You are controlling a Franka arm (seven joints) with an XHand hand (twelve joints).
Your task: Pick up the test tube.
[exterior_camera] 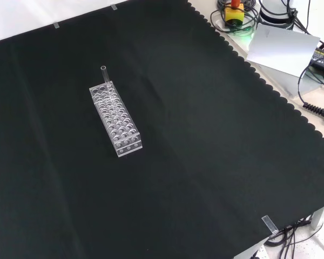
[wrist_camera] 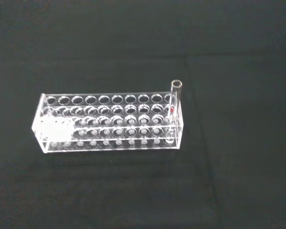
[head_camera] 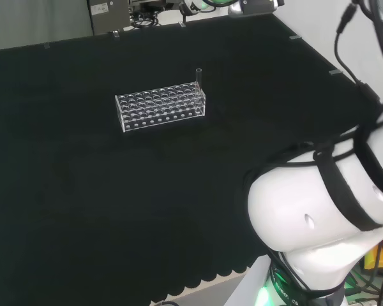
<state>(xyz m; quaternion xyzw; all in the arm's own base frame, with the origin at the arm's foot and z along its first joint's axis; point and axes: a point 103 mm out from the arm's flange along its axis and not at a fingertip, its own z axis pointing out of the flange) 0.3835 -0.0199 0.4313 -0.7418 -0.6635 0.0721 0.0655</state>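
A clear test tube [head_camera: 198,78] stands upright in a corner hole of a clear plastic rack [head_camera: 160,107] on the black cloth. In the front view the test tube [exterior_camera: 103,74] rises from the far end of the rack [exterior_camera: 116,118]. The wrist view looks down at the rack [wrist_camera: 109,124] from a distance, with the test tube [wrist_camera: 176,95] sticking up at one end and a small red mark beside its lower part. The rack's other holes look empty.
The arm's white links [head_camera: 325,217] stand at the head view's lower right. Cables, a yellow box [exterior_camera: 233,13] and a grey plate [exterior_camera: 281,48] lie beyond the cloth's scalloped edge in the front view.
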